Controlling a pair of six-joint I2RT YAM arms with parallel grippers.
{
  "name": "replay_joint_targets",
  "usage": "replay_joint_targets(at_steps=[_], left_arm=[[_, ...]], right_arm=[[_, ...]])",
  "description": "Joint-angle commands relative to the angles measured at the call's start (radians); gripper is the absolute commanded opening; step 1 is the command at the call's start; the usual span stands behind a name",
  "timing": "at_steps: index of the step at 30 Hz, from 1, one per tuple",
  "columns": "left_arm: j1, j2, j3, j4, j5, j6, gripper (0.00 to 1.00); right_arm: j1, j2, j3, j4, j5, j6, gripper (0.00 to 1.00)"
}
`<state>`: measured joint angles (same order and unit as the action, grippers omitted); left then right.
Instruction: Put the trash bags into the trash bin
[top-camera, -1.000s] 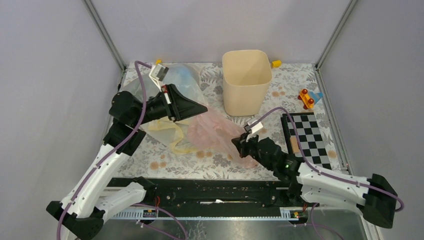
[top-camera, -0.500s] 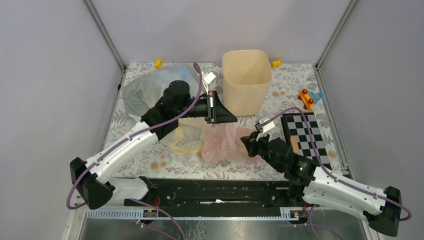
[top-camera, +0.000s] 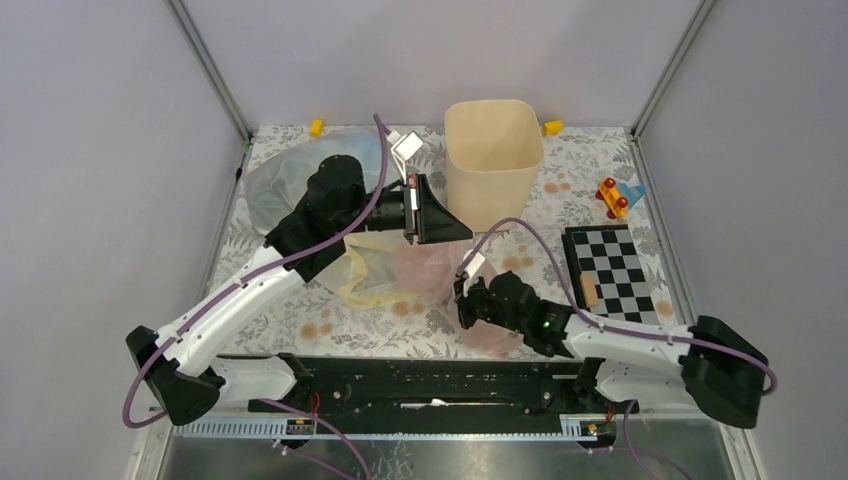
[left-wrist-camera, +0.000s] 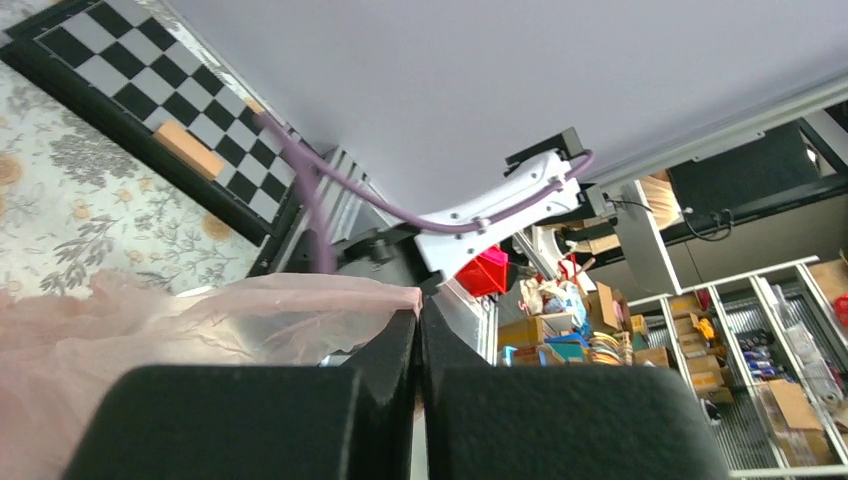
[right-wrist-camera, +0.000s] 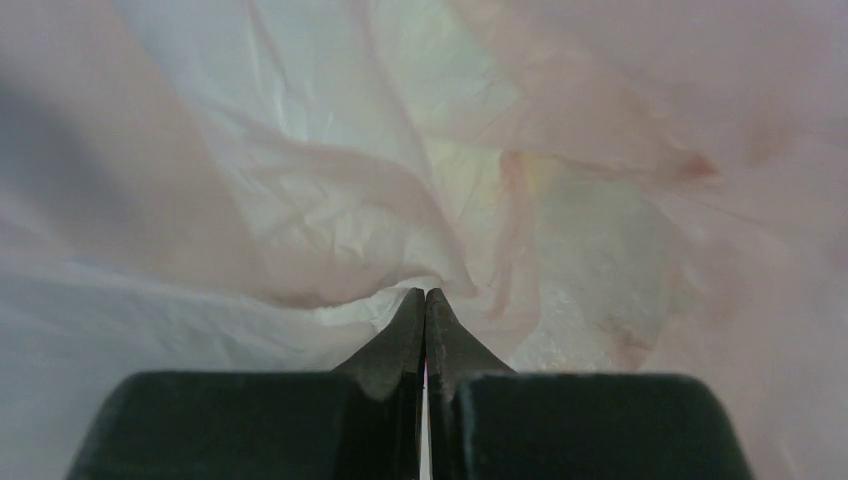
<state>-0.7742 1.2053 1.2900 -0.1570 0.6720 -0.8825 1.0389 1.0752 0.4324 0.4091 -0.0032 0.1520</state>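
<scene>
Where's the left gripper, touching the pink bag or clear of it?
Touching. Left wrist view shows the left gripper pinching the pink bag's edge.

L tool (top-camera: 462, 234), R tool (top-camera: 463, 308) at pink bag (top-camera: 428, 268) nr bin (top-camera: 493, 165).

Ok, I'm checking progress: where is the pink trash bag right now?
Top view: the pink trash bag is mid-table, just in front of the trash bin, pinched by the left gripper and right gripper.
</scene>
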Motion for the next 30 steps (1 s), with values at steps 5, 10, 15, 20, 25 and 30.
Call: replay_joint_targets(at_steps=[5,10,15,20,25,30], left_arm=[[-0.016,-0.042,-0.033,0.176,0.150,-0.078,0.00],[-0.018,-0.035,-0.030,0.137,0.133,-0.052,0.01],[-0.081,0.017,-0.066,0.218,0.121,-0.083,0.00],[-0.152,0.075,-0.050,0.270,0.106,-0.104,0.00],[-0.173,0.088,-0.026,0.276,0.089,-0.108,0.00],[-0.184,0.100,-0.018,0.292,0.085,-0.116,0.00]], right_arm=[[0.005,0.129,0.009,0.241,-0.026,-0.012,0.00],[0.011,0.141,0.040,0.166,0.086,-0.051,0.00],[0.015,0.188,0.076,0.172,0.112,-0.048,0.00],[0.015,0.200,0.039,0.299,0.184,-0.020,0.00],[0.015,0.042,-0.100,0.445,0.288,0.001,0.00],[0.014,-0.221,-0.161,0.305,0.487,0.003,0.00]])
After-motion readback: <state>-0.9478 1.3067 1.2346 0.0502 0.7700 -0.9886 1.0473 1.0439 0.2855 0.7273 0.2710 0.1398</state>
